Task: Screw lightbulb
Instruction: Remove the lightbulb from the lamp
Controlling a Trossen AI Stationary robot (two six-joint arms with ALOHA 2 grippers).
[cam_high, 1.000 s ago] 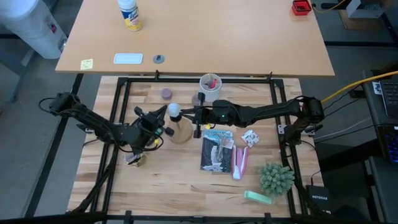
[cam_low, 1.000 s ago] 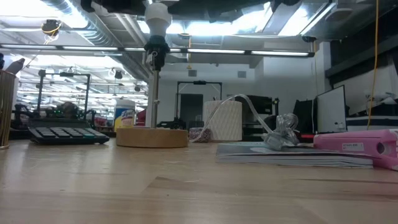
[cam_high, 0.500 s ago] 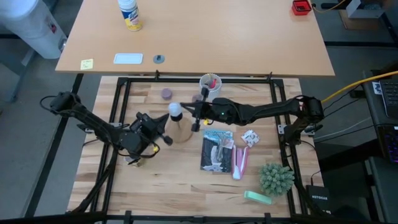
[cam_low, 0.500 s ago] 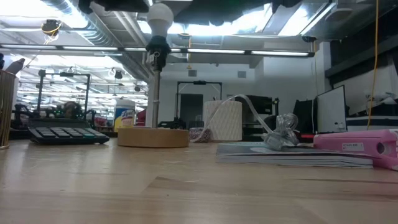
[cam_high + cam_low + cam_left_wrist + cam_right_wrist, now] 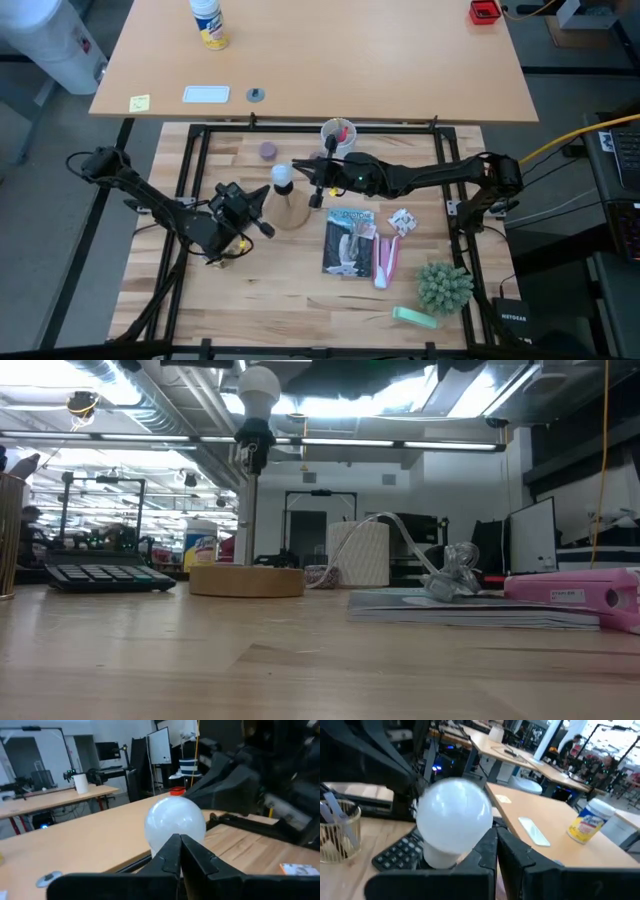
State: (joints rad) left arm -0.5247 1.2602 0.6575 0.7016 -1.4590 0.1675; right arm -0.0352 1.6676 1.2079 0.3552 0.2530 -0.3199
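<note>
lightbulb: small white frosted lightbulb sits atop black socket post on round wooden disc stand, table centre
left gripper: just left of stand
right gripper: just right of bulb
white cup: behind stand, to its right
dark booklet: right of stand
green spiky plant: front right

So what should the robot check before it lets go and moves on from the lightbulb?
1. Lightbulb sitting upright on top of the socket post: ok.
2. Wooden stand flat on the table: ok.
3. Bulb screwed fully tight: cannot tell.
4. Left gripper off the bulb, fingers shut in front of it: ok.
5. Right gripper off the bulb, fingers shut beside it: ok.
6. White cup standing apart from the stand: ok.
</note>
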